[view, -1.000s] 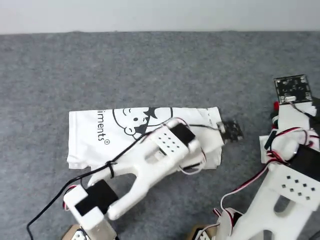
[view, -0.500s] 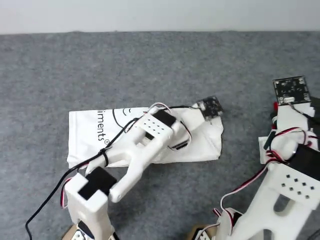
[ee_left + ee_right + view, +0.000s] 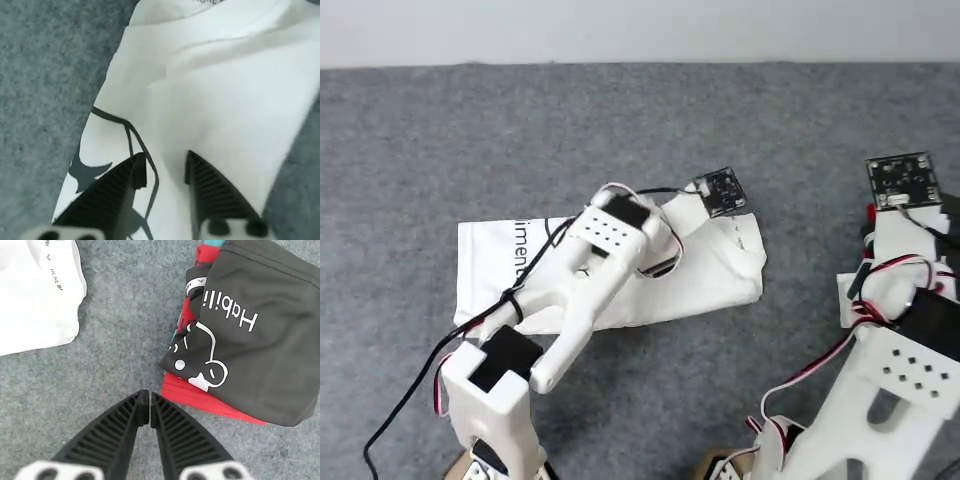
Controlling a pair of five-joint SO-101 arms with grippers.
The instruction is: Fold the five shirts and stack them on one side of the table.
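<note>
Since a second ago the white shirt [image 3: 720, 270] has changed shape: its near edge, level before, now slants up toward the right-hand corner in the high view. The drawn face that showed on it is now covered by the left arm [image 3: 585, 285] and by plain cloth. That arm has swung over the shirt toward the far side of the worktop [image 3: 620, 120]. The small board [image 3: 720, 190] on its wrist has gone from beside the shirt's right edge to above its far right corner. The right arm [image 3: 895, 380] has kept still.

The shirt lies near the middle of the worktop, long side across, with some lettering uncovered at its left end. The left tool [image 3: 165, 157] is low over it, close upon the cloth. Its jaws stand a little apart, with white cloth and a black printed line showing in the gap; whether any fold is caught between them I cannot tell.

Off to the right, well apart from the white shirt, folded clothes lie stacked on the worktop. A dark shirt [image 3: 260, 340] with a white print is on top, a red shirt [image 3: 200, 392] sticks out from under its edge, and a strip of teal cloth [image 3: 212, 243] shows at the far end. The right tool [image 3: 146, 392] hangs above the worktop just beside them, clenched, its jaws meeting at the tips with nothing between them
</note>
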